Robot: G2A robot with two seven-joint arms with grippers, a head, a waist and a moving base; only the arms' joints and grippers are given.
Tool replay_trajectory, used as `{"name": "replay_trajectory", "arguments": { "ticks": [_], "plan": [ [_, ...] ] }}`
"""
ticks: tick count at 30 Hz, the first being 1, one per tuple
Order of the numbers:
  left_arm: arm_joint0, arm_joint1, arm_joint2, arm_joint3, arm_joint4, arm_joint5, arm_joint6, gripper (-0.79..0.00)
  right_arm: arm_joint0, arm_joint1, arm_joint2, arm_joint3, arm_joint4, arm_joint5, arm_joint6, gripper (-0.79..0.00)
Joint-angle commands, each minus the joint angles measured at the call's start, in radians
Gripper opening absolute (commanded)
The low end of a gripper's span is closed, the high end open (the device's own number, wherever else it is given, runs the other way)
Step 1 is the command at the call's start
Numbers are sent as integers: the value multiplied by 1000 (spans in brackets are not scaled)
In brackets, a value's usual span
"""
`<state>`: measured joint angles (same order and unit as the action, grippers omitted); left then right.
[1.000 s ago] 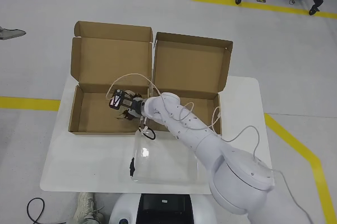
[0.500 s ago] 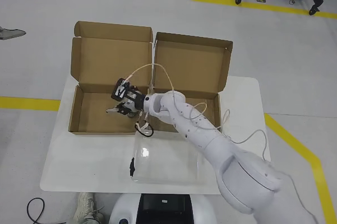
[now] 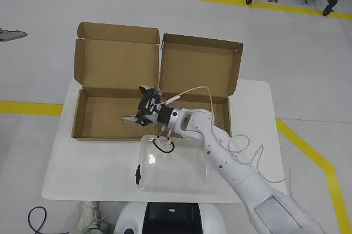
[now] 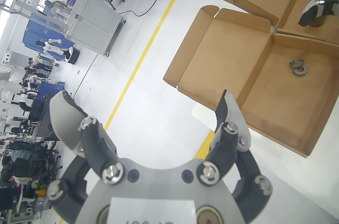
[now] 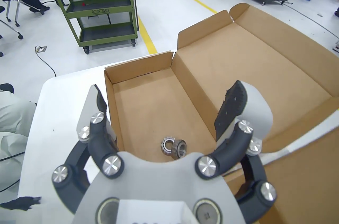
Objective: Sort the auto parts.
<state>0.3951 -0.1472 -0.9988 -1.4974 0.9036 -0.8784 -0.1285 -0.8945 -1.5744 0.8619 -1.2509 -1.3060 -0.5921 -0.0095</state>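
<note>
Two small metal bearings (image 5: 173, 146) lie touching each other on the floor of the left cardboard box (image 5: 148, 108); in the left wrist view the bearings (image 4: 298, 68) sit near the side of that box (image 4: 291, 108) next to the other box. My right gripper (image 5: 166, 97) hovers well above them, open and empty, and in the top view this gripper (image 3: 139, 112) hangs over the right part of the left box (image 3: 79, 120). My left gripper (image 4: 143, 103) is open, empty, and off to the table's left side.
A second open cardboard box (image 3: 199, 64) stands right of the first. A clear plastic tray (image 3: 181, 172) at the table's front holds a black part (image 3: 138, 174). Both box lids stand up at the back.
My right gripper has shifted to the right over the left box and turned, with the arm stretching out. The boxes and tray have stayed put.
</note>
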Motion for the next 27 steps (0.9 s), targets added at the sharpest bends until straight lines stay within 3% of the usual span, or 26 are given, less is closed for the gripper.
{"name": "replay_trajectory", "arguments": {
  "ticks": [1, 10, 27],
  "plan": [
    [0, 0, 0, 0, 0, 0, 0, 0, -84, 24, 58, -120, -17, -3, 36, 0],
    [0, 0, 0, 0, 0, 0, 0, 0, -347, 93, 249, -437, -72, -12, 98, 0],
    [0, 0, 0, 0, 0, 0, 0, 0, -726, 162, 501, -705, -198, 64, -79, 0]
  ]
}}
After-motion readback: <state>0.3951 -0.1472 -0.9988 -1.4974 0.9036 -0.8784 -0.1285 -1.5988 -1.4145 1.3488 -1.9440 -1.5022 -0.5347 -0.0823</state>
